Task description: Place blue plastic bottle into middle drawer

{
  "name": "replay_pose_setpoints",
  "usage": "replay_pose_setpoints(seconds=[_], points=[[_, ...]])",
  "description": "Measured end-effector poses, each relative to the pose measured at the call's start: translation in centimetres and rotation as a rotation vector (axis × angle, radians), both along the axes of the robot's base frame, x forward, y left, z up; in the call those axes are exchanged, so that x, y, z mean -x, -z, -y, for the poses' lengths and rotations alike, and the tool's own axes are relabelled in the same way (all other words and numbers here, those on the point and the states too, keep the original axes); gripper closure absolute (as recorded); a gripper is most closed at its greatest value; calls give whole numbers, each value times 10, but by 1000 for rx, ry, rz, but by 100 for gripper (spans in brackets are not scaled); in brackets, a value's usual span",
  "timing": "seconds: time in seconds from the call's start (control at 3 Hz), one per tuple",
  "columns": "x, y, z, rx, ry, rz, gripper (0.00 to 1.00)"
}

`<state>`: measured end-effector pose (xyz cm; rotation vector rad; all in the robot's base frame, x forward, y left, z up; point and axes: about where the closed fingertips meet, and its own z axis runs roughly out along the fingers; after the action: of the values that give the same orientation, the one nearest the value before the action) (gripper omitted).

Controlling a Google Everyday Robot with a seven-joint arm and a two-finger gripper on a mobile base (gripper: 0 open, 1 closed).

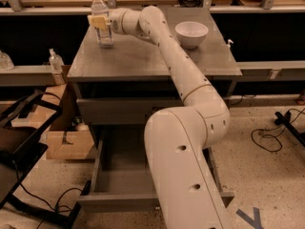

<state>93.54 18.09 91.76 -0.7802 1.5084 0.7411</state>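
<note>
The blue plastic bottle (101, 14), clear with a white cap, stands upright at the far left corner of the grey cabinet top (143, 56). My gripper (101, 23) reaches in from the right at the bottle's mid-height. Its tan finger (97, 22) lies across the front of the bottle and the other finger is hidden behind, so it is shut on the bottle. The middle drawer (124, 173), the lowest one, is pulled out and open below, partly hidden by my arm (186, 156).
A white bowl (191, 33) sits at the far right of the cabinet top. The taller drawer front (114, 111) above is closed. A smaller bottle (56, 64) stands on the left shelf. A cardboard box (66, 140) and a black frame (19, 142) lie left of the cabinet.
</note>
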Motion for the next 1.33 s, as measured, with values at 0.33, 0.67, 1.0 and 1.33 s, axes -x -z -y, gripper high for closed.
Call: replay_pose_setpoints(seconds=[0.33, 0.67, 1.0, 1.33], points=[[11, -21, 3, -11, -12, 43, 100], [53, -85, 35, -27, 2, 168, 100], [106, -133, 65, -43, 14, 243, 100], [168, -155, 87, -59, 5, 267, 100]])
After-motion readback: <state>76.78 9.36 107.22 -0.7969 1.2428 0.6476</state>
